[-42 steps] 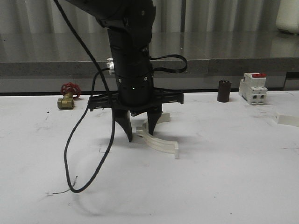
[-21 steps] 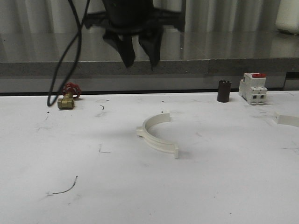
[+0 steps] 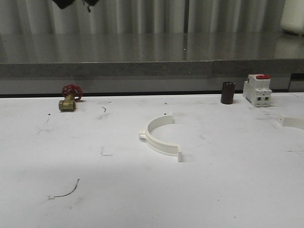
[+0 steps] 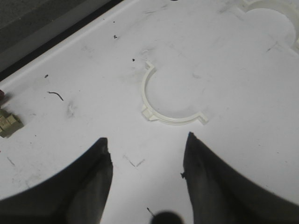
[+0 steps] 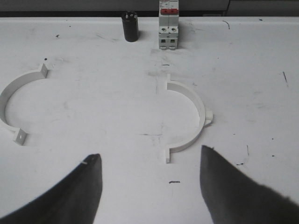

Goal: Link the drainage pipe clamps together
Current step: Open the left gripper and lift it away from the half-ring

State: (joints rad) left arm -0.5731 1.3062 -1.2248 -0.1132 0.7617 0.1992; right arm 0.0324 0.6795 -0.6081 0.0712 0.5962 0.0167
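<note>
Front view: clamp half (image 3: 159,138) lies mid-table, unobstructed.

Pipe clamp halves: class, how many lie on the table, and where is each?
2. One clamp half lies mid-table. The other clamp half lies toward the right edge, in front of the red-topped switch. Both are apart, unjoined.

White clamps (image 3: 159,137) lie on a white, scuffed table (image 3: 228,190). The valve (image 3: 69,99) is brass and red, the cylinder (image 3: 228,92) dark, the switch (image 3: 257,90) white, red-topped.
</note>
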